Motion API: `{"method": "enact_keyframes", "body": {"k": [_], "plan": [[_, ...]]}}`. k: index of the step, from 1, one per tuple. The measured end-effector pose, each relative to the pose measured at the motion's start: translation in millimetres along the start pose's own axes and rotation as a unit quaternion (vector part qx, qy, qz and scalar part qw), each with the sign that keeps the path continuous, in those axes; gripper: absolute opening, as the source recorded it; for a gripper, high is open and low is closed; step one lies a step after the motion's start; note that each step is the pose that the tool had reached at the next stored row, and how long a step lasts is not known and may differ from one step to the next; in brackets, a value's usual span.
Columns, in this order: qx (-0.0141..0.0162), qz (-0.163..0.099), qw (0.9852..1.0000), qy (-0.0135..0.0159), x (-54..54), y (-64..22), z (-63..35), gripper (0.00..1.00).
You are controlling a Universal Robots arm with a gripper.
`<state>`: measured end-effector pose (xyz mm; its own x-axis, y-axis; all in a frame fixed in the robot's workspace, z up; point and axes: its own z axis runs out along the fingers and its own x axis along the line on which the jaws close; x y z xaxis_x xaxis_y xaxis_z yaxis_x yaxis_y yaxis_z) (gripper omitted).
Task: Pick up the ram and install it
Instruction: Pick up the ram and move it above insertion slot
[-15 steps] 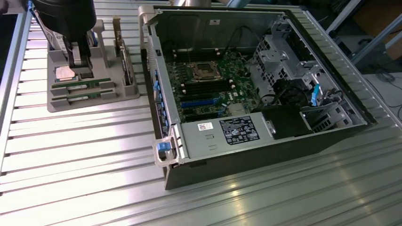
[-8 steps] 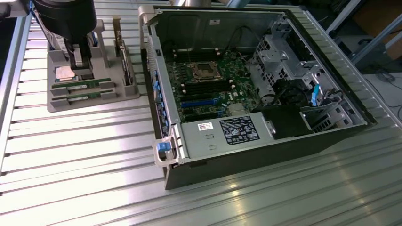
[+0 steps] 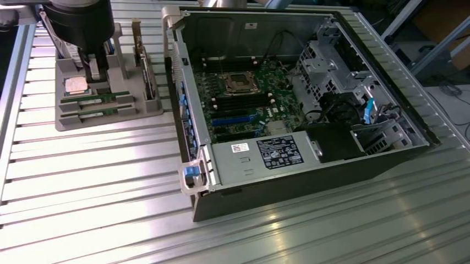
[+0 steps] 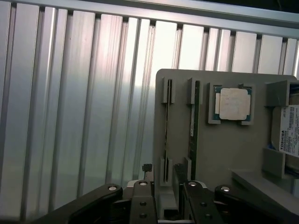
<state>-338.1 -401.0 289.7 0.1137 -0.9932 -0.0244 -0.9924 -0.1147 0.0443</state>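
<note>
You're on the pick, grip not yet made. The gripper (image 4: 167,185) hangs over one end of the grey parts holder (image 4: 224,154), jaws spread, with nothing between them but the holder's end. The ram (image 4: 167,123) stands on edge in its slot, running straight ahead of the jaw gap and roughly centred on it; untouched as far as I can tell. The second stick (image 4: 193,121) sits in the next slot, in line with one finger (image 4: 191,198) rather than the gap, and my read is that's your collision risk. To do this well, keep the gap centred on the one stick and the pads parallel to its flat faces. Come down plumb and clamp along the board's middle stretch, not its end, so it lifts without cocking in the guides. Grip light: it's a thin board with chips on the faces. I can't judge height over the stick from here. The processor chip (image 4: 232,103) lies flat beyond the second stick, well outside the jaws. Writing: the drive (image 4: 289,133) past the chip reads TOSHIBA on its white label, the rest too small. The power supply (image 3: 268,154) in the open PC case (image 3: 294,184) has a dark label and a white sticker, neither readable.
</note>
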Motion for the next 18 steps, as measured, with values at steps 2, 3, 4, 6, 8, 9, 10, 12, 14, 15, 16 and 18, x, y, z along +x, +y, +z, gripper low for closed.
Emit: {"method": "enact_keyframes", "body": {"k": [2,3,4,6,8,9,10,12,14,15,16,18], "plan": [[0.0000,0.000,1.0000,0.0000,0.0,-0.1,1.2,0.30],[0.0000,0.000,1.0000,0.0000,0.0,-0.1,2.1,0.30],[0.0000,0.000,1.0000,0.0000,0.0,-0.1,2.5,0.30],[0.0000,0.000,1.0000,0.0000,0.1,-0.2,3.9,0.30],[0.0000,-0.001,1.0000,0.0000,0.1,-0.2,5.1,0.30],[0.0000,-0.001,1.0000,0.0000,0.1,-0.3,5.6,0.30],[0.0000,-0.001,1.0000,0.0000,0.2,-0.3,6.5,0.30],[-0.0001,-0.001,1.0000,0.0001,0.2,-0.3,7.6,0.30],[-0.0001,-0.001,1.0000,0.0001,0.2,-0.4,8.7,0.30],[-0.0001,-0.001,1.0000,0.0001,0.2,-0.4,9.1,0.30],[-0.0001,-0.001,1.0000,0.0001,0.2,-0.4,9.7,0.30],[-0.0001,-0.002,1.0000,0.0001,0.3,-0.5,10.5,0.30]]}}
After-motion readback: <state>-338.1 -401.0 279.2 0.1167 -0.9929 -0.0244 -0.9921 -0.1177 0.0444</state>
